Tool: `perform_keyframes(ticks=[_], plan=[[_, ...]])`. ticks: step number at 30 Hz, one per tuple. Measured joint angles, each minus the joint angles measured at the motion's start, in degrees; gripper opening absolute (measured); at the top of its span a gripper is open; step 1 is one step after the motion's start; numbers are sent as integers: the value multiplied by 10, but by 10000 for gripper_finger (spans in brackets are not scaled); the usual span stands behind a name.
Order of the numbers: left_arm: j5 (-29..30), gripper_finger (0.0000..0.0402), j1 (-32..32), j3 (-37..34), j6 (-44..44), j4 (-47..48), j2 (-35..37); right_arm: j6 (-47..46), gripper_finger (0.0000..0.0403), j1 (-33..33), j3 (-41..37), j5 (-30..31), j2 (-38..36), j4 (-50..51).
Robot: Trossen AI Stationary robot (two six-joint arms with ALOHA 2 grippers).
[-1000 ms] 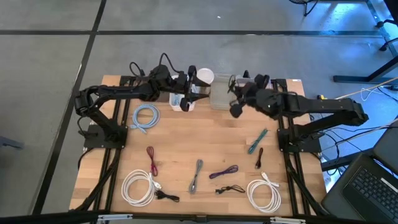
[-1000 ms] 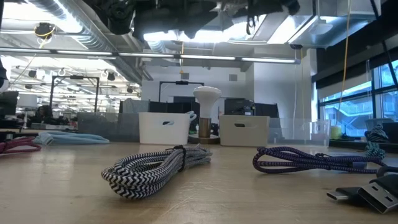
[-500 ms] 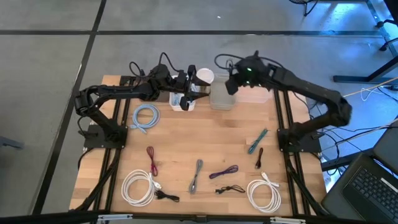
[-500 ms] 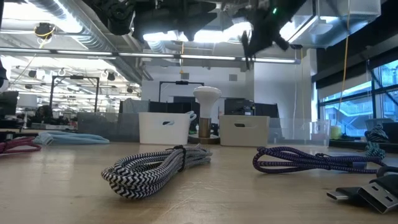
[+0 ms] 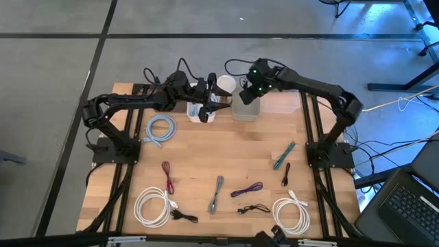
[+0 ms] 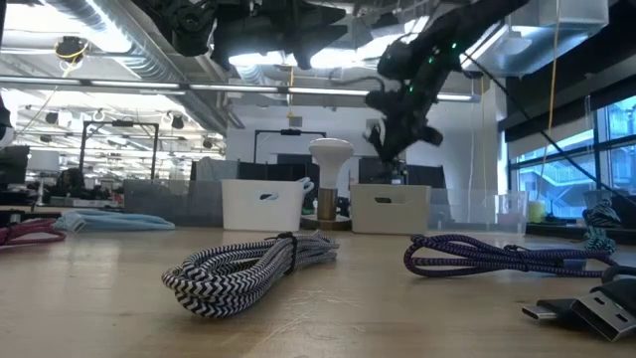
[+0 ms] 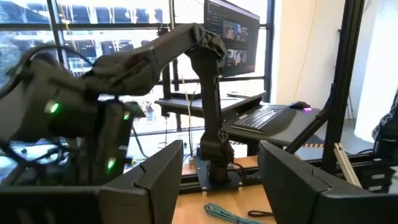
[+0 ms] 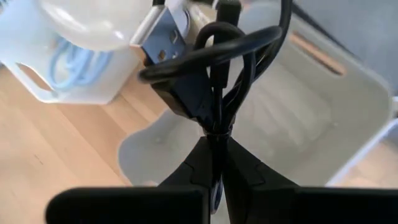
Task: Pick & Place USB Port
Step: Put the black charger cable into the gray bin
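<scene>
My right gripper point(image 8: 214, 152) is shut on a small bundle of black USB cable point(image 8: 208, 81) whose silver plug point(image 8: 163, 36) sticks out past the fingers. It hovers over the pale grey bin point(image 5: 245, 110) at the table's far edge, and it also shows in the low view point(image 6: 396, 124). My left gripper point(image 5: 209, 103) is open and waits above the white bin point(image 5: 201, 114), which holds a light blue cable. Nothing lies between its fingers point(image 7: 163, 177). My right gripper pinches the black cable bundle between its two fingers at the gathered end of its loops point(image 8: 214, 127). The loops and the plug reach out beyond the fingertips. The bundle is lifted clear, above the grey bin point(image 8: 323, 118).
A white domed lamp point(image 5: 226, 84) stands between the two bins. Several cables lie on the table: a blue coil point(image 5: 160, 128), a red one point(image 5: 167, 175), a grey braided one point(image 5: 217, 193), a purple one point(image 5: 247, 189), a teal one point(image 5: 284, 155) and two white coils point(image 5: 152, 206) point(image 5: 291, 214).
My right arm has moved lower near the far edge of the table, carrying the black cable. It now stands over the grey bin and has come down into the low view.
</scene>
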State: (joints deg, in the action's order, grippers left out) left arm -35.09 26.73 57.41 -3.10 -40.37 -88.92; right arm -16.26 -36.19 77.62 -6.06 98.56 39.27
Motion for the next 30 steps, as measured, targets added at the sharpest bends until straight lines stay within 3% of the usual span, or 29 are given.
perform_keyframes(ticks=[22, 30], plan=[[-1, 197, 0, 0, -19, -1, 0, 9, 15, -22, 0, -27, 127, 1], [-1, 198, 0, 0, -18, -1, 0, 21, 118, -22, 0, -27, 123, -4]])
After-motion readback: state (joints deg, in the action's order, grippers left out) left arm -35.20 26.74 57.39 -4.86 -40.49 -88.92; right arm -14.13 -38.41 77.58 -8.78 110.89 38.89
